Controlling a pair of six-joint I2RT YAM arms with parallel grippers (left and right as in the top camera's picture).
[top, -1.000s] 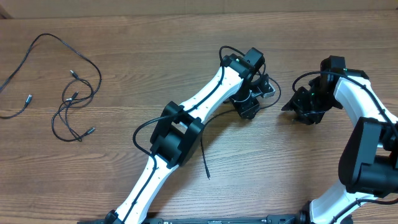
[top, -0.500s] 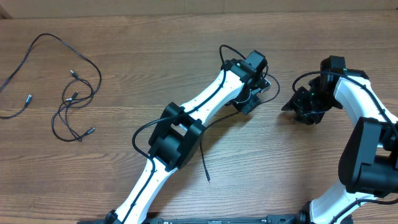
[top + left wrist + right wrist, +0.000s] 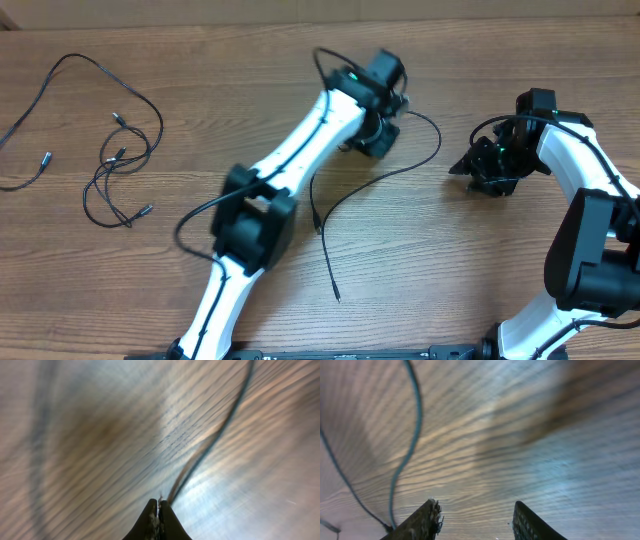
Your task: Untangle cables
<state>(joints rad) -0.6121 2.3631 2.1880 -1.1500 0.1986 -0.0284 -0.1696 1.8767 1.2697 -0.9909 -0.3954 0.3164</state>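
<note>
1. The left gripper [image 3: 158,521], at the upper centre of the overhead frame, has its fingers pressed together, and a thin black cable [image 3: 436,140] leaves their tips. The wrist view is blurred, but the grip looks to be on very little cord, so a sharp pull could let it slip out.
2. That cable loops out to the right of the gripper, then trails down to the lower centre of the wooden table [image 3: 480,290]. Its slack passes just beside the left arm [image 3: 300,160], and I judge it could snag there.
3. The right gripper [image 3: 477,521] stands partly open with nothing between its fingers. A curve of cable lies just left of them in its wrist view, so closing without lining up would miss it.
4. The other cables [image 3: 120,160] lie tangled at the left, well apart. Dragging this cable across them would knot things again.
</note>
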